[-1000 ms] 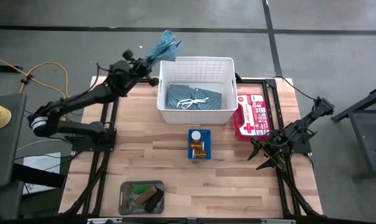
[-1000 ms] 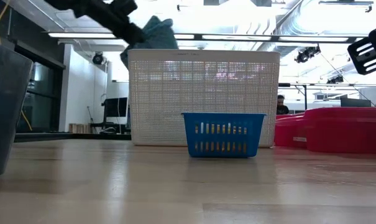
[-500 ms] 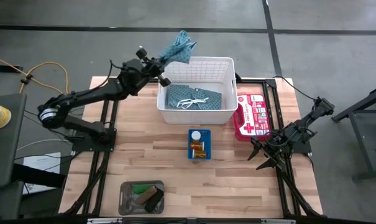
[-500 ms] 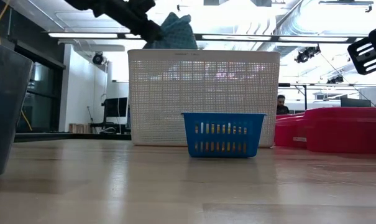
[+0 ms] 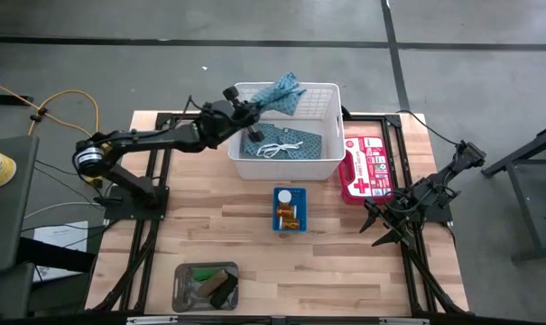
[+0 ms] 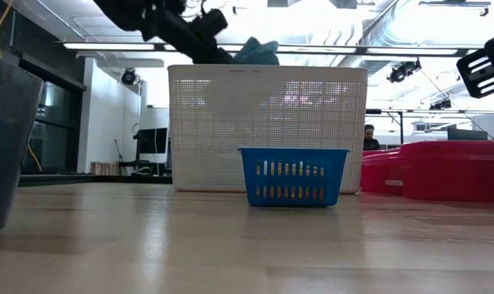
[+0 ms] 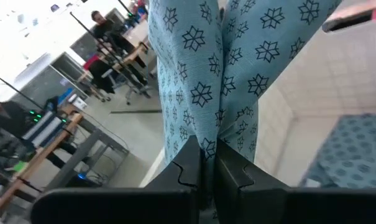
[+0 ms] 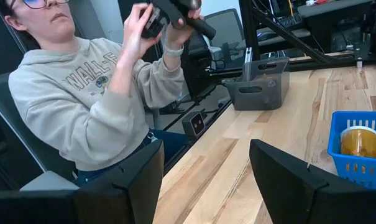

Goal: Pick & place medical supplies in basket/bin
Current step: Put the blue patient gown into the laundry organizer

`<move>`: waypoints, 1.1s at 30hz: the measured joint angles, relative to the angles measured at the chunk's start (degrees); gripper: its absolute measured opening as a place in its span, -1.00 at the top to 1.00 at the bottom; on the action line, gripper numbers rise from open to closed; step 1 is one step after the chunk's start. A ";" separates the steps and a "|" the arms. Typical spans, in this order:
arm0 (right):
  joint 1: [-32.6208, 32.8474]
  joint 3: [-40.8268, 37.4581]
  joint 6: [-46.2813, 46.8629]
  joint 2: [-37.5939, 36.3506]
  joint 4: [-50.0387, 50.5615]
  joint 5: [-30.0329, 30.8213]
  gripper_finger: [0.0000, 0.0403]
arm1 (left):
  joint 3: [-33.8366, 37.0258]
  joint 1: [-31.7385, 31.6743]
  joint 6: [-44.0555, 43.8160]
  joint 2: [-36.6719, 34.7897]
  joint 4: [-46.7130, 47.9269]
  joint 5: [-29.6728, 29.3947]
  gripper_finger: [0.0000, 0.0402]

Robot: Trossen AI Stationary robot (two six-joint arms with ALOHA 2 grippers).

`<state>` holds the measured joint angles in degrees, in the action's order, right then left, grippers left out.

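Left gripper (image 5: 252, 106) is clamping a teal-blue patterned folded cloth (image 5: 282, 93) above the large white plastic grid basket (image 5: 331, 126); right gripper (image 5: 384, 227) is waiting, fingers parted.

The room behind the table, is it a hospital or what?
Probably a robot lab or workshop, not a hospital: bare ceiling ducts, more workbenches with equipment, and a person operating a handheld controller beside the wooden table.

Right end effector (image 8: 203, 186) fingers apart above wooden table (image 8: 237, 149). Blue basket (image 8: 355, 155) holds amber jar (image 8: 360, 142). Grey bin (image 8: 257, 91) beyond. Person in grey hoodie (image 8: 88, 106) holding dark device (image 8: 175, 12).
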<state>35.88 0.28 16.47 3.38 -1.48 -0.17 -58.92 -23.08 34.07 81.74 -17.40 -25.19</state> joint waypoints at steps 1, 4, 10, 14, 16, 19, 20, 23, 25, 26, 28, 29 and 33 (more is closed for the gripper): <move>-0.01 0.00 0.00 0.00 -0.01 0.00 -0.12 | 0.00 0.19 -0.40 1.01 -0.31 -0.02 0.96; -0.02 0.00 0.00 0.00 0.00 0.01 -0.12 | 0.00 0.69 -1.38 3.62 -1.42 0.49 0.96; -0.01 0.02 0.00 0.00 0.00 -0.01 -0.12 | 0.00 1.27 -2.85 7.26 -3.69 2.71 0.96; 0.00 0.00 0.00 0.00 0.00 0.00 -0.12 | 0.00 1.26 -2.86 7.67 -4.06 3.00 0.96; -0.02 0.00 0.00 0.00 0.00 0.01 -0.12 | 0.00 1.23 -2.85 7.69 -3.63 2.94 0.96; -0.01 0.02 0.00 0.00 0.00 -0.01 -0.12 | 0.00 1.23 -2.78 7.69 -3.65 2.96 0.96; 0.00 0.01 0.00 0.00 0.00 -0.02 -0.12 | 0.00 1.19 -2.67 7.69 -3.58 2.96 0.96; 0.00 0.02 0.00 0.00 0.00 -0.01 -0.12 | 0.00 1.08 -2.63 8.06 -2.80 2.96 0.96; -0.02 0.00 0.00 0.00 0.00 0.01 -0.12 | 0.00 1.08 -2.67 8.21 -1.05 2.96 0.96; 0.00 0.02 0.00 0.00 0.00 0.01 -0.12 | 0.02 1.10 -2.69 8.43 -0.36 2.95 0.96; -0.02 0.02 0.00 0.01 0.00 0.01 -0.12 | 0.02 1.42 -2.89 9.27 -0.52 3.04 0.96; -0.01 0.00 0.00 0.00 0.00 0.00 -0.12 | 0.03 1.46 -3.15 9.42 0.33 3.06 0.96; -0.02 0.00 0.00 0.00 -0.02 0.01 -0.12 | 0.04 1.43 -3.96 10.84 0.46 4.73 0.96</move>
<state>35.86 0.27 16.47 3.38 -1.50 -0.16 -58.87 -21.65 30.11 92.58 -16.95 -20.47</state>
